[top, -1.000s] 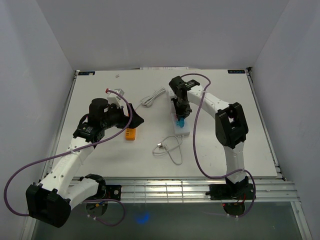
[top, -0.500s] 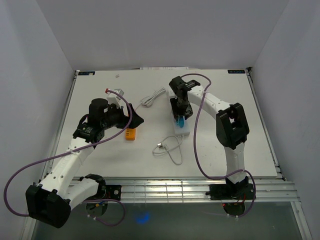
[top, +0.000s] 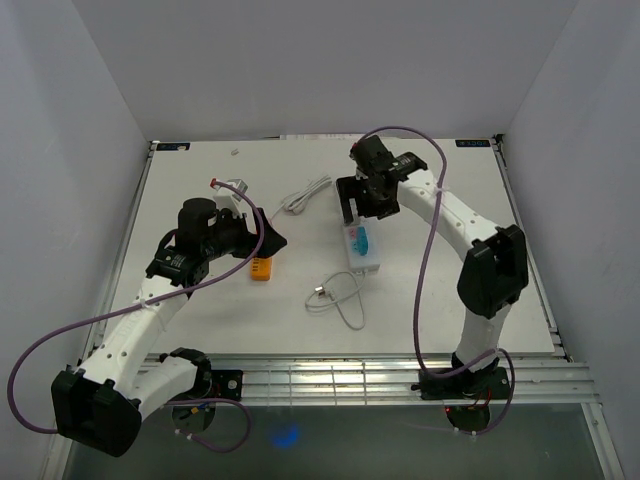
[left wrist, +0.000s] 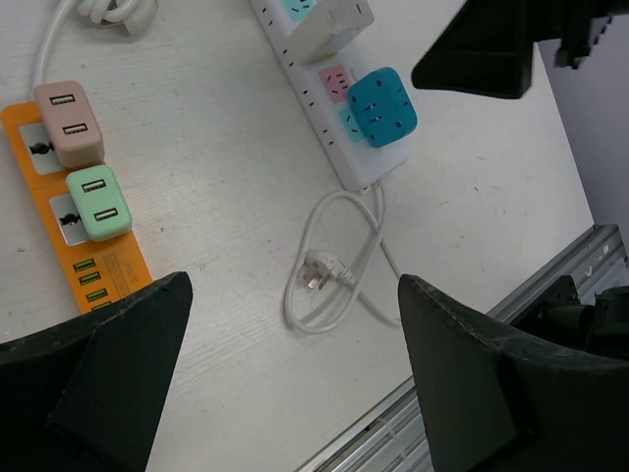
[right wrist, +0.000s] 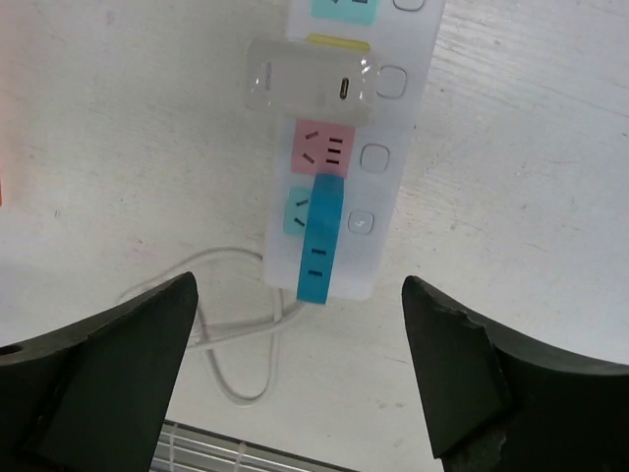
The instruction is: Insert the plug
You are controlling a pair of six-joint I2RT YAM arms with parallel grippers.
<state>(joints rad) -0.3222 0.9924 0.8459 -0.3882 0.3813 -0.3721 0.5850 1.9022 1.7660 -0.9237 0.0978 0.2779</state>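
You are viewing the closing stage of the insertion. The blue plug (right wrist: 319, 236) is standing in the teal socket at the cable end of the white power strip (right wrist: 398, 118), with the pink socket (right wrist: 319, 149) lying between it and the clear adapter (right wrist: 310, 87). It is looking upright and flush in the left wrist view, so the insertion itself is judged complete. Whether the pins are sitting fully home cannot be confirmed from these views

The right gripper (right wrist: 297, 287) is hanging directly above the plug with its jaws spread wide and nothing between them, and neither finger is touching the plug. The right arm is reaching forward over the strip, wrist pointing down at the table (top: 250, 325)

The left gripper (left wrist: 293, 285) is likewise standing wide apart and gripping nothing. It is hovering beside the orange power strip (left wrist: 110, 267), with its arm bent across the left half of the table

The next move is calling for a straight vertical lift of the right arm, keeping both fingers off the plug so that it is not being tipped or dragged from its socket
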